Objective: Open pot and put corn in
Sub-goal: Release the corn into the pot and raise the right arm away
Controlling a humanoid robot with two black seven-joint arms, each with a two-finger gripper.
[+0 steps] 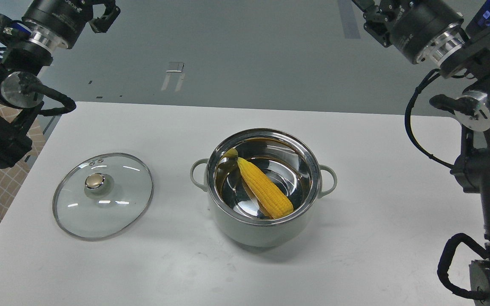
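One pot (pixel 266 229), open, mid-counter (pixel 355 263), nearer the front edge than the back. One corn (pixel 264 187) lies slanted inside it, tip toward the pot's back-left wall, blurry reflection beside it. One glass lid (pixel 103 195) lies flat, knob up, well left of the pot near the left edge. Two arms raised at the top corners: left end effector (pixel 104 15) and right end effector (pixel 372 15) both cut off by the frame, opening can't be made out, nothing seen held.
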